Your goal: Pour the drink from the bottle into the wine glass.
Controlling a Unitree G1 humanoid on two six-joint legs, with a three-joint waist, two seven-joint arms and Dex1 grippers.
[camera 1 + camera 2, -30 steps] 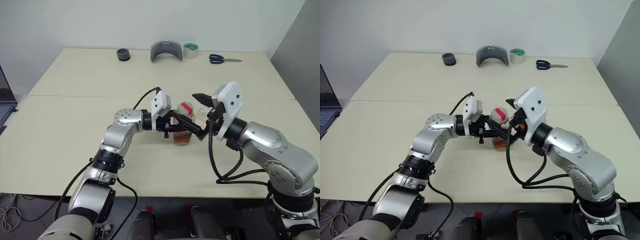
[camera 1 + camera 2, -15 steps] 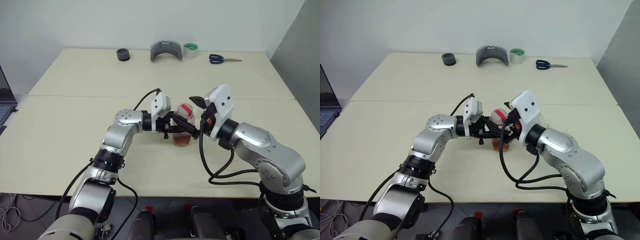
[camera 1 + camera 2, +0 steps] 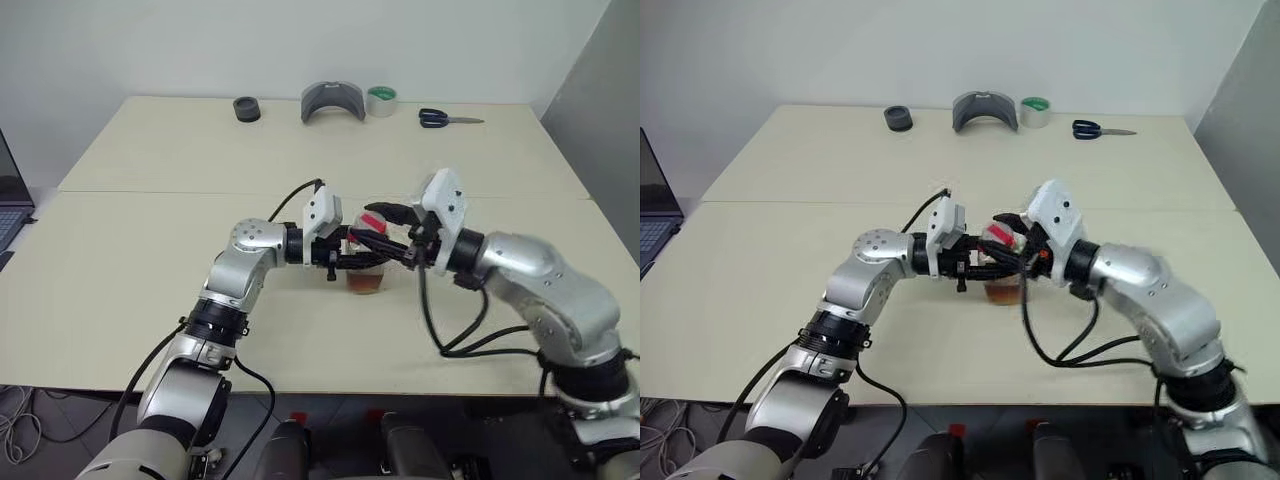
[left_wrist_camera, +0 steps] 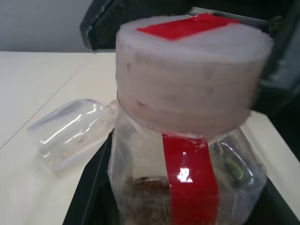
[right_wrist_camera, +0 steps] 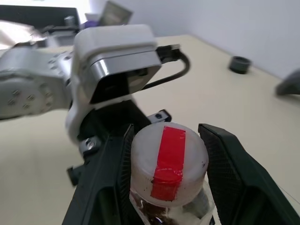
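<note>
A small clear bottle with a red label strip stands at the table's middle, the reddish-brown drink low inside it. My left gripper reaches in from the left and is shut on the bottle's body. My right gripper comes from the right, level, and its two fingers press the sides of the pink-white cap. The wine glass appears as a clear rounded bowl just beyond the bottle, looking tilted in the left wrist view; its stem and foot are hidden.
Along the table's far edge sit a black ring, a grey curved piece, a green tape roll and blue scissors. A laptop pokes in at the left edge.
My right gripper has swung in over the bottle's top and turned, and its fingers have narrowed from wide open onto the cap. The left arm and the bottle have stayed put.
</note>
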